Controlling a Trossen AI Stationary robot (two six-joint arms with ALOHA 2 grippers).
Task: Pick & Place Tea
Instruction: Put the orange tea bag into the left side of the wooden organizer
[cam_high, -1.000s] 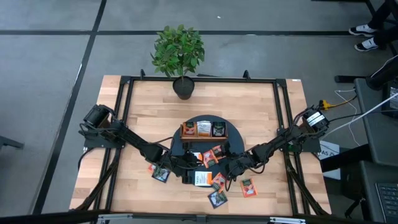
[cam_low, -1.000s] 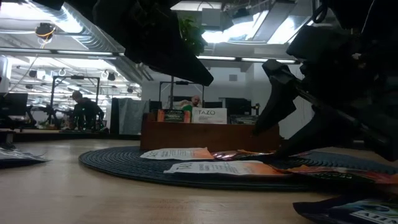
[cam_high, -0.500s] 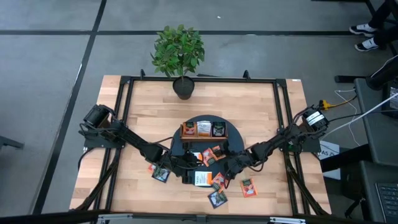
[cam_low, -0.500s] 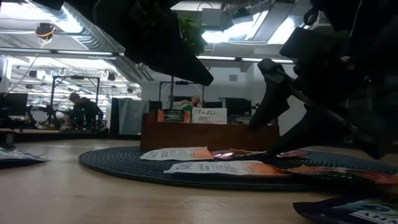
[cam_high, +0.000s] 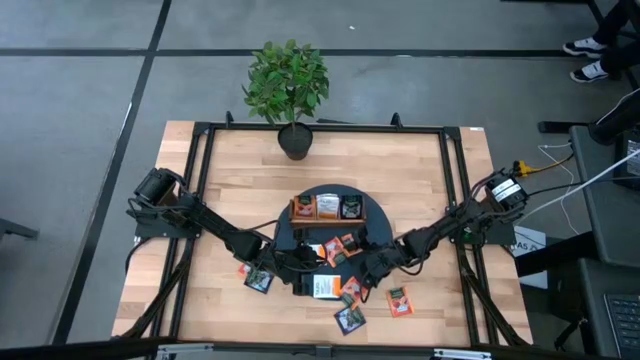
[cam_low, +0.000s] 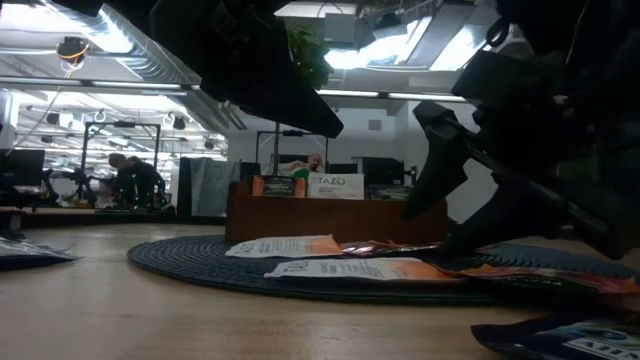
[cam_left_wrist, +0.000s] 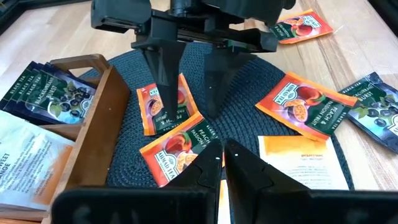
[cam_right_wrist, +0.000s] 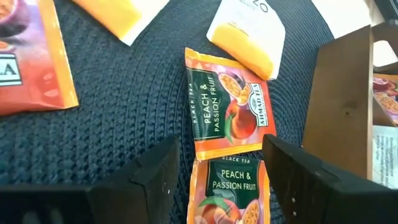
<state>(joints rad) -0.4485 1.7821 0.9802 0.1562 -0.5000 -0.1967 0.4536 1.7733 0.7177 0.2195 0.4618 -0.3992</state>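
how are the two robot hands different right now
The left hand has its fingers shut with nothing between them; the right hand is open, its fingers straddling an orange peach and passion fruit sachet on the dark round mat. In the high view the left hand reaches in from the left side, the right hand from the right. Both are dark, two-fingered, and low over the mat near the wooden tray.

l gripper (cam_high: 300, 268) shut, low near table centre; r gripper (cam_high: 362, 268) half open, just right of it, fingers pointing down.
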